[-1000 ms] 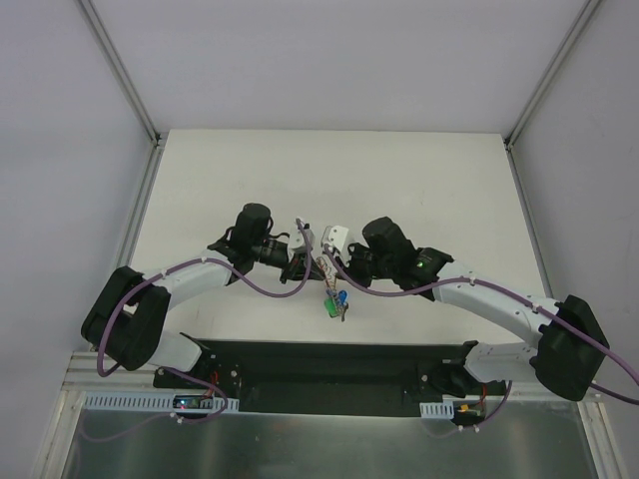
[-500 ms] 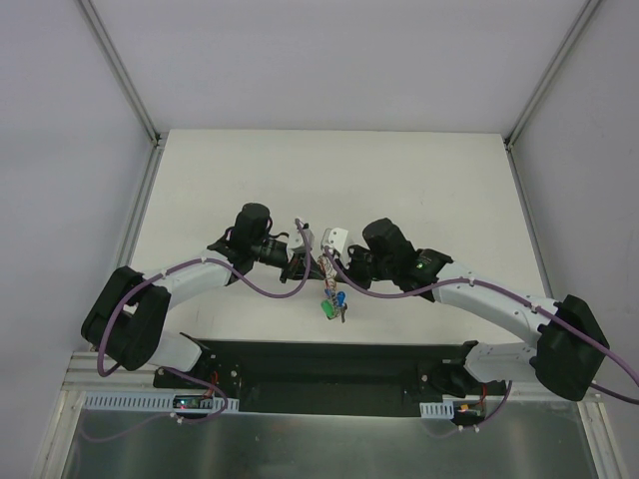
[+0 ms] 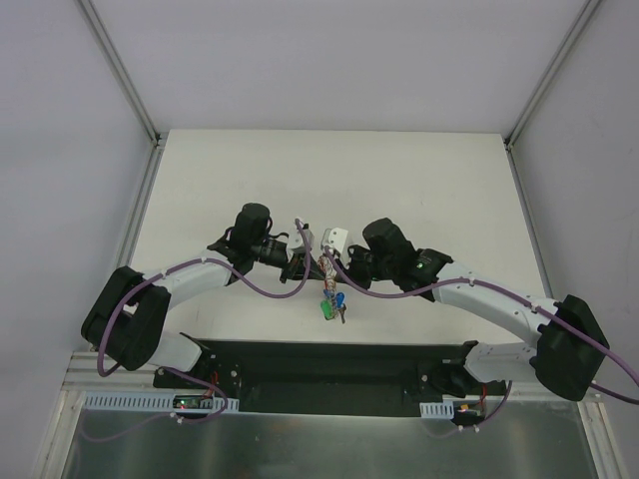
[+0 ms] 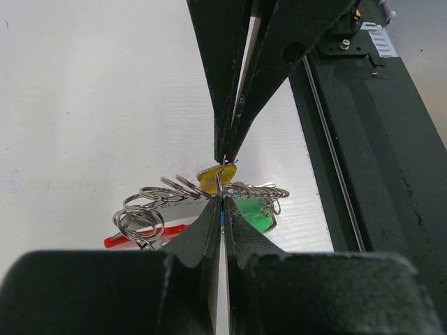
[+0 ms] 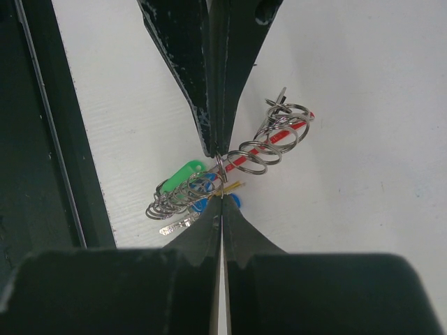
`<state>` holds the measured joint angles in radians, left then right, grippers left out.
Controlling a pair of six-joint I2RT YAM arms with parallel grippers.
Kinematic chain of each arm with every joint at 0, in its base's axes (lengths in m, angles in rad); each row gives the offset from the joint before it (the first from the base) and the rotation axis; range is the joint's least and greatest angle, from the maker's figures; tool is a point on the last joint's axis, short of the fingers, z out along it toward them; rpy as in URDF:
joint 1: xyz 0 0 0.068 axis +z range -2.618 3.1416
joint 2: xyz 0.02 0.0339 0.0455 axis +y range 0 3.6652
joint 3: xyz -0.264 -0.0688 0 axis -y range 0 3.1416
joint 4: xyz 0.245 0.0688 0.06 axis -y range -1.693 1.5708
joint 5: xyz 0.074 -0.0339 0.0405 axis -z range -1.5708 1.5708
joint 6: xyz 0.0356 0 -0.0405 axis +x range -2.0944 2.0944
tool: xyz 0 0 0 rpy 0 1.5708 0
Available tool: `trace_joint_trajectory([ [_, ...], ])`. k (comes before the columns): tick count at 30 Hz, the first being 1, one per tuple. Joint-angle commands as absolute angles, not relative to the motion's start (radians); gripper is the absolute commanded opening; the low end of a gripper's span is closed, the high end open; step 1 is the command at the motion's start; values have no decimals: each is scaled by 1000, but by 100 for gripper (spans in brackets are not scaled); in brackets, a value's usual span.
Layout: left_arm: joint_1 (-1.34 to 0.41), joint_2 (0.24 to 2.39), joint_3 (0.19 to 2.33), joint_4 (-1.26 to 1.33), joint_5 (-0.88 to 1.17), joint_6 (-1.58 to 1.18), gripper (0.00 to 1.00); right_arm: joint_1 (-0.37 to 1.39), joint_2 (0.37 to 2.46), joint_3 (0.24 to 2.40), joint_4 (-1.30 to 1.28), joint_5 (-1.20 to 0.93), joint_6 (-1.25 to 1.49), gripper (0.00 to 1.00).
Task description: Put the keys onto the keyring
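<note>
Contact is shown between two black two-finger grippers, met tip to tip over the white table [image 3: 399,180]. The left gripper [image 4: 223,206] and the right gripper [image 5: 222,202] are each closed fully, and both are judged to be pinching the same keyring [image 4: 219,183], a small thin silver metal ring tied to a bright red loop band [image 4: 140,239]. The ring is held on edge in the narrow gap between the opposing fingertips and gripped at opposite sides of its rim. This arrangement was probably chosen so that the wire can be steadied by one pair of tips while its coil is pried or turned by the other. The keys [image 5: 183,188], small silver metal pieces with yellow, green and blue plastic head caps, are bunched close around the ring. The yellow cap [image 4: 213,173] is seen just at the right fingertips, the green cap [image 4: 255,213] just beside the left ones, and the blue caps [image 5: 234,202] against the right tips. A string of further silver split rings [image 4: 159,195] is trailed off to one side of the fingers along the red band. The bunch is hanging free above the table, but whether every key is already threaded cannot be told, since the wire is too fine and the cluster too tangled.
</note>
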<state>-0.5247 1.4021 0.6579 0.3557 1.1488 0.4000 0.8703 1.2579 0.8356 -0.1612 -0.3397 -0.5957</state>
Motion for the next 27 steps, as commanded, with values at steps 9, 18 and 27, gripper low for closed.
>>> trace_joint_trajectory([
  [9, -532, 1371, 657, 403, 1204, 411, 0, 856, 1267, 833, -127, -336, -584, 1],
  [18, -532, 1373, 658, 403, 1210, 408, 0, 853, 1267, 834, -126, -351, -583, 1],
  [27, -532, 1370, 655, 403, 1206, 408, 0, 853, 1264, 833, -124, -390, -591, 1],
])
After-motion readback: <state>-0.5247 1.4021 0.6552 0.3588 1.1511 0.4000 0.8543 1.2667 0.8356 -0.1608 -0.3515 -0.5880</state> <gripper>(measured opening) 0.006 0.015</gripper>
